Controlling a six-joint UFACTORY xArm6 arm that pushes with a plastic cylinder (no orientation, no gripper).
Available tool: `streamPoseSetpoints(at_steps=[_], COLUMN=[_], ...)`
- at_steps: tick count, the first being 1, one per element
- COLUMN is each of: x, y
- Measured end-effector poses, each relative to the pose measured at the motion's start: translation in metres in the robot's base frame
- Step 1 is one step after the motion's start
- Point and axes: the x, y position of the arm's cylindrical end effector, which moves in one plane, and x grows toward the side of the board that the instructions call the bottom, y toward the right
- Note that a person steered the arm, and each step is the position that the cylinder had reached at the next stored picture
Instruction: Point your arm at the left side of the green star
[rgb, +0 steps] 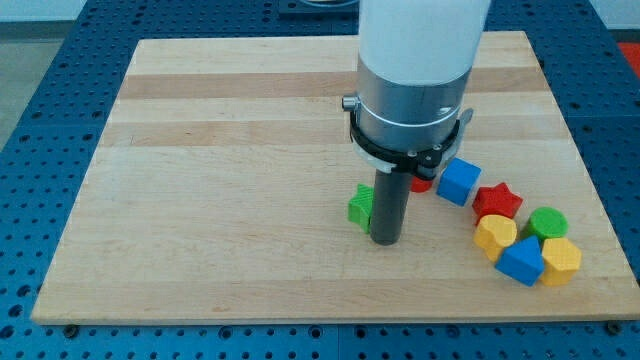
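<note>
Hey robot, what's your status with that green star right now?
My tip down on the board, touching the green star's right side, not its left. Red block half hidden behind the rod. Other blocks clustered at the view's right, out of the way.

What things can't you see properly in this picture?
- Green block, camera view: my rod covers its right part, so its star shape cannot be confirmed.
- My tip: whether it touches the green block cannot be told.
- Small red block: mostly hidden behind the arm's grey collar; shape unclear.
- The arm's upper part: cut off by the view's top.
</note>
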Motion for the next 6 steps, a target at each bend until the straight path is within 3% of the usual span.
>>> streamPoseSetpoints(at_steps=[1,3,6], x=[0.021,0.002,-0.043], y=[-0.004,-0.059,-0.038])
